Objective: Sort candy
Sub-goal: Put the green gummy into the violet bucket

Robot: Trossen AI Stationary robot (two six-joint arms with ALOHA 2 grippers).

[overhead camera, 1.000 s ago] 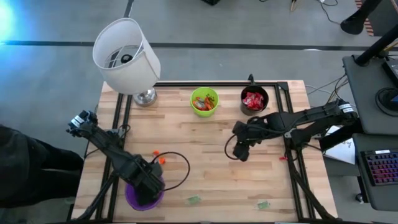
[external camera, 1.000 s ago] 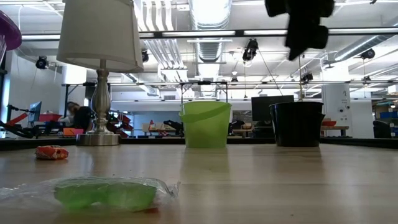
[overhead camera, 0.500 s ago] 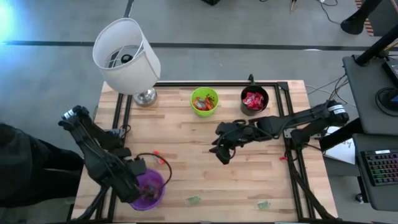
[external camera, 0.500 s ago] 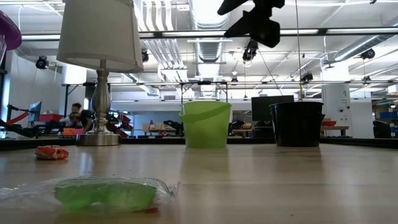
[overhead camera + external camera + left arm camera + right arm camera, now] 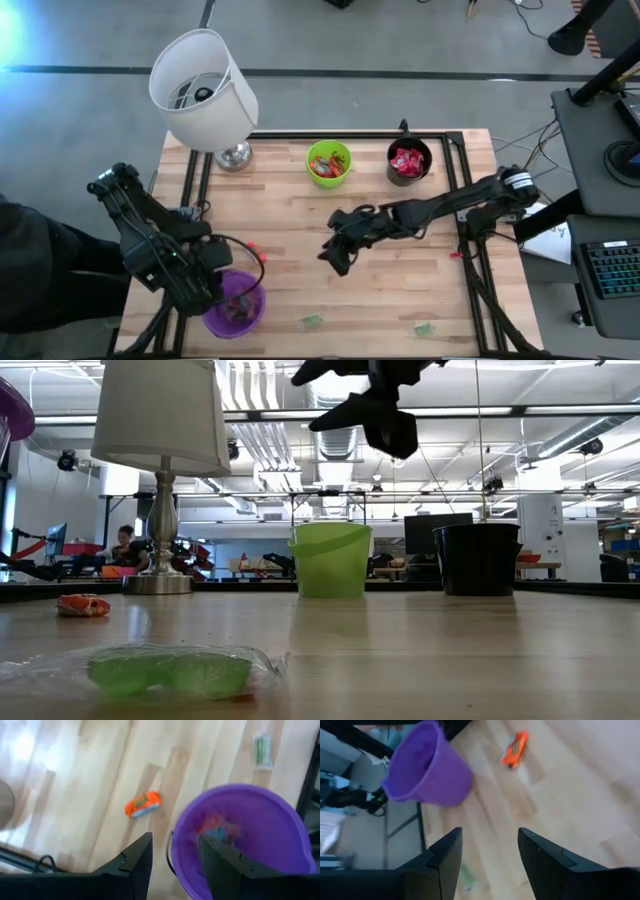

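My left gripper [image 5: 222, 287] is near the table's near-left corner, part open above the purple cup [image 5: 238, 307], which has sweets inside. An orange candy [image 5: 253, 247] lies flat on the wood just beyond the cup, also seen as the orange candy [image 5: 142, 804]. Two green candy packets [image 5: 313, 321] [image 5: 425, 327] lie by the near edge. My right gripper [image 5: 336, 260] hangs open above the table's middle, pointing toward the orange candy [image 5: 514, 748] with nothing between its fingers. My left gripper holds nothing: its fingers are above the purple cup. The fingers come from above, slanting down. The cup [image 5: 12, 410] stands on the table.
A green cup [image 5: 329, 163] with orange sweets and a black cup [image 5: 408, 162] with red sweets stand at the far edge. A lamp [image 5: 205, 90] stands at the far left corner. Bare wood lies between the two arms.
My right gripper has travelled toward the table's left edge, out over the middle, and tipped from pointing down to more level; it stays open. My left arm has moved toward the far edge, risen and turned, so the purple cup's mouth now shows from above.
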